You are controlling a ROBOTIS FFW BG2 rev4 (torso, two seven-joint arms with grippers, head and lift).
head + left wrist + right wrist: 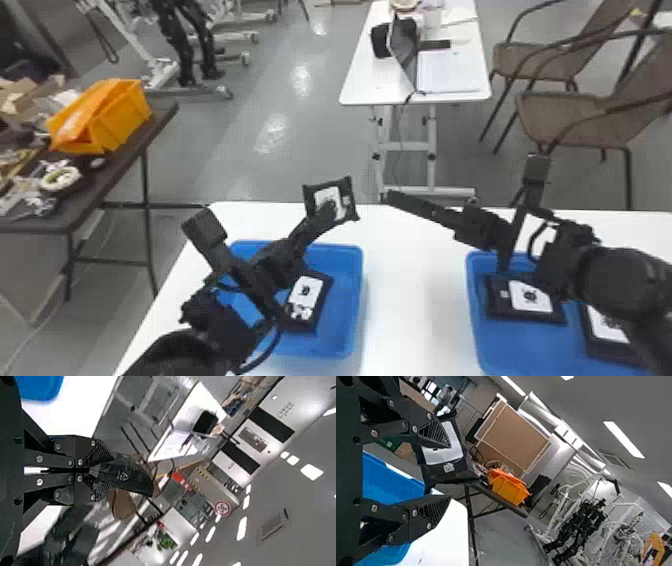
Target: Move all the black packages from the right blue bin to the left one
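Black left arm [215,320] and right arm [620,280] extend over the white worktop [407,290], where the left blue bin [345,320] holds a black package [320,305] and the right blue bin [530,350] shows two more [500,312]. Parted and empty, the right claw [392,199] is above the worktop; the left claw [327,211], clenched, grips a raised black package [345,192].

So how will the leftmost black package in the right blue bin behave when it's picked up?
The package should hold its shape fairly well: a similar one, pinched by the left gripper, sticks out without drooping. Its edges may flex, as that one's look slightly curved. Rolling seems unlikely, since it lies flat.
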